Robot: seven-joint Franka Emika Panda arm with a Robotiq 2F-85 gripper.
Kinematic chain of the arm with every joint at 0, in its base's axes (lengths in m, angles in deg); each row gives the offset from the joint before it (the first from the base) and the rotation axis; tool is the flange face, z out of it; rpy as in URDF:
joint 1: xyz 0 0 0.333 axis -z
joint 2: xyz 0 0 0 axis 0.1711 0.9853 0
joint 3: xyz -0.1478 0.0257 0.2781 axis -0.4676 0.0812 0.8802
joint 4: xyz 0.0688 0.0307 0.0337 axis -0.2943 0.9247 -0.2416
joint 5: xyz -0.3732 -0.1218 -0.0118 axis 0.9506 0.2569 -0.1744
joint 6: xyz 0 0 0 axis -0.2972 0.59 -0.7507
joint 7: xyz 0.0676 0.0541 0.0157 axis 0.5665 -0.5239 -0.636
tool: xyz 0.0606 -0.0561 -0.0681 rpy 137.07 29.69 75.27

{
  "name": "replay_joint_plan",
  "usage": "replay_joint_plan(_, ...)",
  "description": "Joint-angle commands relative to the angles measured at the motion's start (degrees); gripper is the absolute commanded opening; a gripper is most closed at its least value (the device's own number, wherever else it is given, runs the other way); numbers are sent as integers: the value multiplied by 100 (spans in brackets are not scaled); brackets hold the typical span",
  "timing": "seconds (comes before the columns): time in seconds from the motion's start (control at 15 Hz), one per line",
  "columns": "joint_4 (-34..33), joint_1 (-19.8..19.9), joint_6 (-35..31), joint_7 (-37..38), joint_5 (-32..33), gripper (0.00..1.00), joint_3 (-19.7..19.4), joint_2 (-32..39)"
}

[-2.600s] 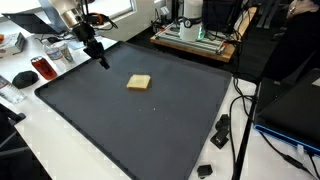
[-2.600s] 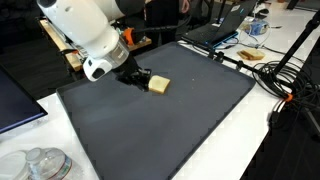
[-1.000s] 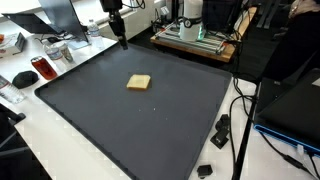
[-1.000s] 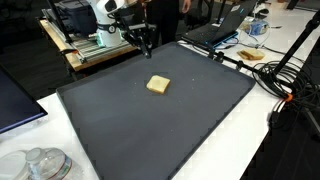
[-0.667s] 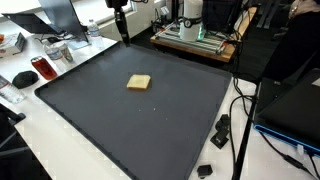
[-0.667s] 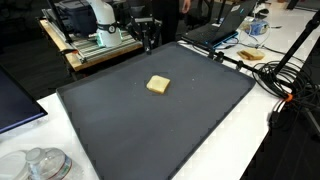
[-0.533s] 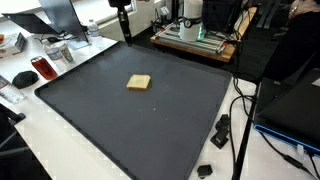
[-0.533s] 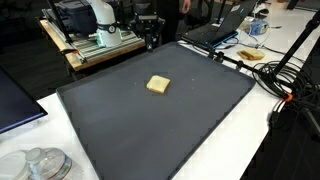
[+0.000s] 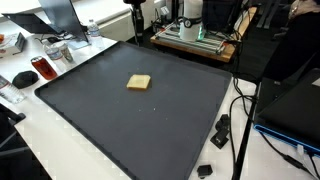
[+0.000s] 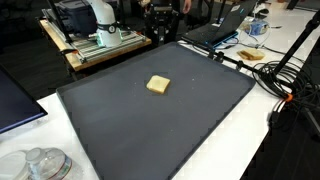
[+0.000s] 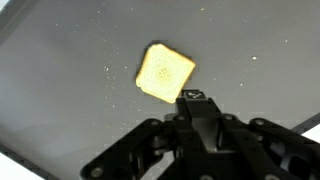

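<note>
yellow slice of bread (image 9: 139,82), square and flat, lies alone on the dark grey mat (image 9: 150,120) in both exterior views (image 10: 157,85), a little toward the far half of the mat and well clear of its edges. the mat covers most of a white table (image 9: 60,150). the gripper (image 9: 135,20) hangs at the far edge of the mat, raised above the surface and well apart from the bread; in an exterior view (image 10: 160,22) it shows as a dark shape against the clutter behind the table. in the wrist view the bread (image 11: 165,72) sits near the middle of the picture on the speckled mat (image 11: 60,100), with the black body of the gripper (image 11: 200,140) filling the lower part of the frame just below it. a dark object is held. the fingers are closed on it.

beyond the far edge of the mat stands a wooden tray with white equipment (image 9: 195,35), also seen in an exterior view (image 10: 95,40). a black mouse (image 9: 23,77) and a dark red object (image 9: 43,68) lie on the table beside the mat. black cables (image 9: 240,120) and a small black plug (image 9: 220,128) lie off the mat's edge. clear plastic pieces (image 10: 40,163) rest at the near corner, and a plate with food (image 10: 250,53) stands on the table farther back.
</note>
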Motion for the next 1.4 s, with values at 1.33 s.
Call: replay_joint_plan(1.33, 417, -30, -162, 294, 197, 5, 44, 217)
